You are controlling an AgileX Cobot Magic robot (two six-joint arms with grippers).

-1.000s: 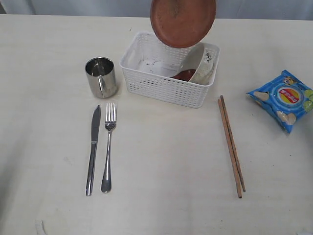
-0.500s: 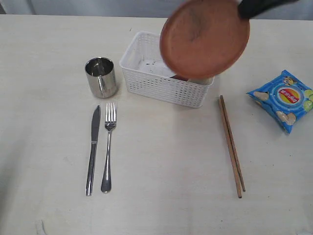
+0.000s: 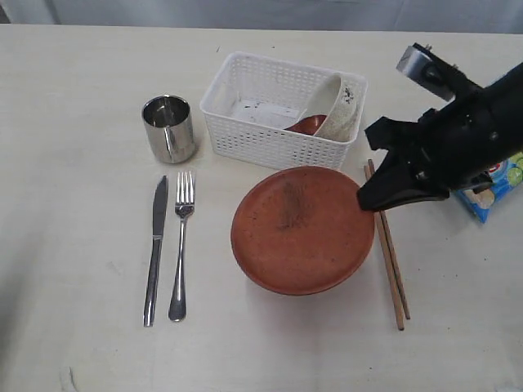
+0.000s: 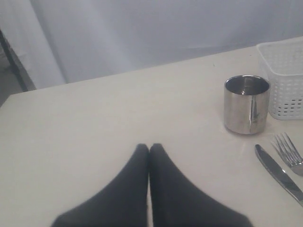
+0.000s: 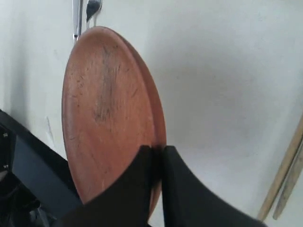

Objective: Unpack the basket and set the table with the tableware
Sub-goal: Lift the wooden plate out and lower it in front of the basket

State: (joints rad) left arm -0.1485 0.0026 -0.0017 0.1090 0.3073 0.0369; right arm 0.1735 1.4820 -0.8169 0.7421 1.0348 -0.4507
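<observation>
The reddish-brown plate [image 3: 301, 227] [image 5: 106, 104] is well above the table [image 3: 270, 343], in front of the white basket [image 3: 278, 143]. My right gripper [image 3: 365, 198] [image 5: 157, 152] is shut on the plate's right rim. Inside the basket lean the pale bowl [image 3: 335, 106] and the dark red spoon [image 3: 306, 125]. The steel cup [image 3: 169, 128] [image 4: 246, 104] stands left of the basket, with the knife [image 3: 154, 249] [image 4: 279, 174] and fork [image 3: 181, 243] [image 4: 289, 153] in front of it. The chopsticks [image 3: 391, 253] [image 5: 286, 177] lie to the plate's right. My left gripper [image 4: 149, 149] is shut and empty.
A blue chip bag [image 3: 490, 184] lies at the right, partly behind my right arm [image 3: 458, 139]. A pale curtain [image 4: 165, 33] hangs behind the table's far edge.
The plate has come down from above the basket to well above the table in front of it, turning from tilted to nearly flat. My right arm has come into view.
</observation>
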